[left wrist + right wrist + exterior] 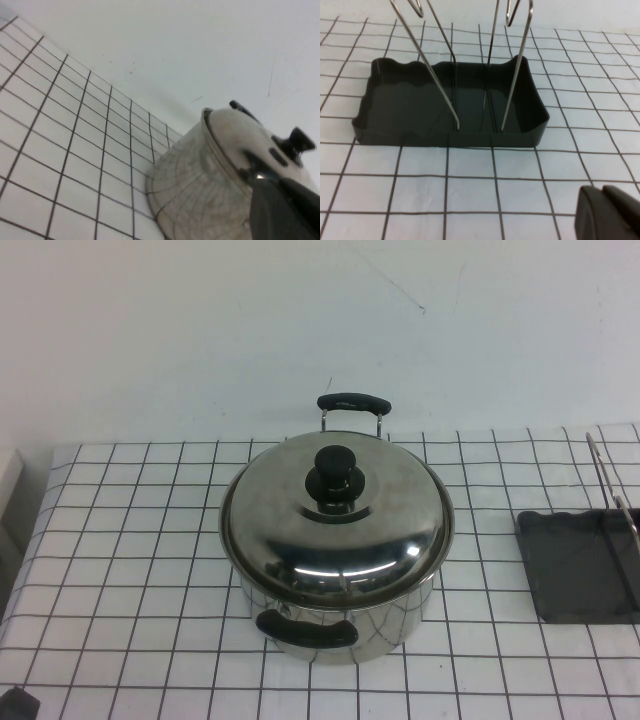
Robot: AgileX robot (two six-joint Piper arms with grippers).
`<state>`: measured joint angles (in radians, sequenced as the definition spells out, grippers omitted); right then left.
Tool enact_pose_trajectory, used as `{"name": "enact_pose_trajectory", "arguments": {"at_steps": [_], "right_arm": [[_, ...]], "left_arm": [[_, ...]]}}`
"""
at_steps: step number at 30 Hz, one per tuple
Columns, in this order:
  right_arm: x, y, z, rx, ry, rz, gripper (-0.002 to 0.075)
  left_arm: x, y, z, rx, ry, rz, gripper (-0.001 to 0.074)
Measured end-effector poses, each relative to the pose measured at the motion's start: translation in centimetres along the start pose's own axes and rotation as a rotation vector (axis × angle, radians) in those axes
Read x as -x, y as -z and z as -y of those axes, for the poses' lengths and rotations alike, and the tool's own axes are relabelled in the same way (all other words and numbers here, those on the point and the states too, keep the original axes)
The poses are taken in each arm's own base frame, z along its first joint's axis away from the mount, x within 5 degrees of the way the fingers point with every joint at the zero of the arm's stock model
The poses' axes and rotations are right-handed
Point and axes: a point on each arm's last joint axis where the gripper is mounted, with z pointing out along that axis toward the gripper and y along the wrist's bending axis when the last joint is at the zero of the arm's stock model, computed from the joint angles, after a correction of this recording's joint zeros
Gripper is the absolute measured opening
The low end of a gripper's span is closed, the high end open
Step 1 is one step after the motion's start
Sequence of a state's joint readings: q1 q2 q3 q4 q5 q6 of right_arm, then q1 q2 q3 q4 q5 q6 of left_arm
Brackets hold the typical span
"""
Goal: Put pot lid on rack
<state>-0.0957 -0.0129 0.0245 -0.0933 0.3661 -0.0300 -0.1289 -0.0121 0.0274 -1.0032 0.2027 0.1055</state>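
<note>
**Pot lid seated on pot, rack apart at right; both grippers pressed together**

Pot lid (335, 525): round, domed, mirror-bright steel, with a black round knob (335, 478) at its centre. It sits level on the steel pot (340, 615) and covers the mouth fully, its rim matching the pot's width. Reflections of the grid cloth show on the pot wall. The pot stands near the middle of the white checked table (120, 540); one black handle (305, 628) faces the robot's side, the other (353, 403) faces the far wall. What the pot holds cannot be seen, the lid closing it.

Rack (610, 495): thin silver wire uprights over a dark grey rimmed tray (570, 575), at the table's right edge, well apart from the pot and partly cut off in the high view. In the right wrist view the wires (515, 70) rise from the tray floor, leaning slightly; the tray (405, 107) has a wavy rim and holds only the wire feet.

Left gripper (285, 210): dark fingertips show at the corner of the left wrist view, pressed together, gripping nothing, well above the table and off to the pot's front left; the lid (245, 135) is seen from below its rim level.

Right gripper (610, 212): fingertips pressed together, holding nothing, well above the table on the robot's side of the tray, not touching it.
</note>
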Motion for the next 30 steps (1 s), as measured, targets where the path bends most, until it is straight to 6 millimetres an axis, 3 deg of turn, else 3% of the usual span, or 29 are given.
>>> {"name": "enact_pose_trajectory", "arguments": {"at_steps": [3, 9, 13, 18, 22, 30], "right_arm": [[0.0, 0.0, 0.0, 0.000, 0.000, 0.000, -0.0004], [0.0, 0.0, 0.0, 0.000, 0.000, 0.000, -0.0004], [0.0, 0.0, 0.0, 0.000, 0.000, 0.000, -0.0004], [0.0, 0.0, 0.0, 0.000, 0.000, 0.000, -0.0004], [0.0, 0.0, 0.0, 0.000, 0.000, 0.000, -0.0004], [0.0, 0.0, 0.0, 0.000, 0.000, 0.000, -0.0004]], "left_arm": [[0.3, 0.3, 1.3, -0.047, -0.206, -0.040, -0.0003], [4.3, 0.3, 7.3, -0.112, -0.522, -0.107, -0.0003], [7.1, -1.2, 11.1, -0.150, -0.701, -0.186, -0.0003], [9.2, -4.4, 14.2, -0.245, -0.823, -0.300, -0.0003], [10.0, -8.0, 15.3, -0.314, -0.812, -0.425, -0.0003], [10.1, -13.6, 14.2, -0.335, -0.816, -0.527, 0.0002]]}}
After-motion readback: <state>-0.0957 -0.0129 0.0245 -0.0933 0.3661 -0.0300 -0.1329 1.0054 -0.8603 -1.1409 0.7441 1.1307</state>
